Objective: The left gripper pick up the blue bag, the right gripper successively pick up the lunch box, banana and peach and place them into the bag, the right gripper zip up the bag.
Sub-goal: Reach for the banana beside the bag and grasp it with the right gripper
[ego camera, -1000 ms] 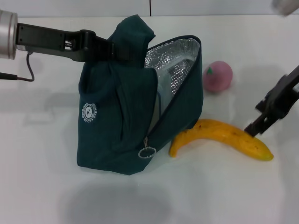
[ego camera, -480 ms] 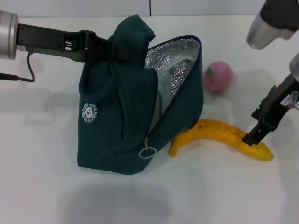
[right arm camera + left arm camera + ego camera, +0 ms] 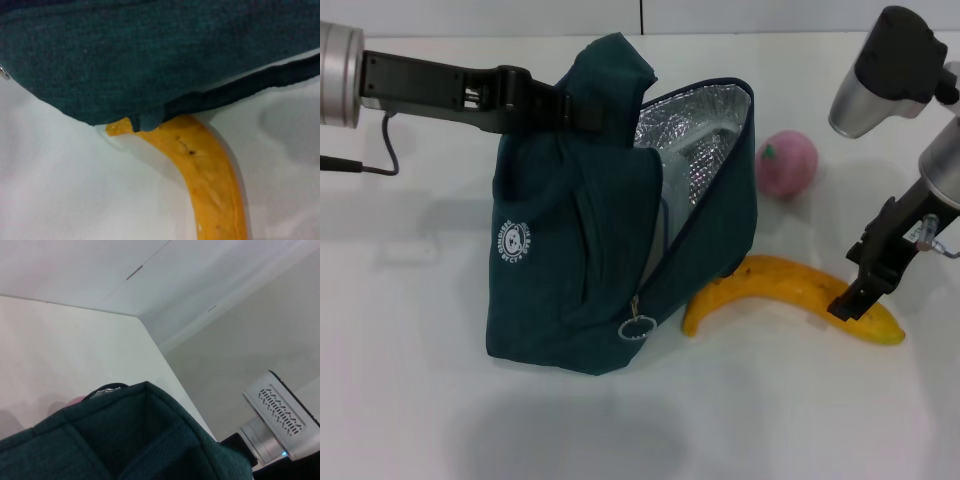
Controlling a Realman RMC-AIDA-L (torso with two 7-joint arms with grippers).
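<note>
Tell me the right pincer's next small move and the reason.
Probably lower a touch and close on the banana: the right pincer sits at its far end, the fruit lies on the table, and the blue bag, held by the left pincer, gapes open.

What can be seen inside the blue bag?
Inside the blue bag, silver foil lining shows, with a pale clear shape against it, perhaps the lunch box. The bag's wall hides everything deeper.

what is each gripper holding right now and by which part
The left gripper holds the blue bag up by the fabric at its top edge. The right gripper is down at the banana near its right end; it is open and holds nothing yet.
</note>
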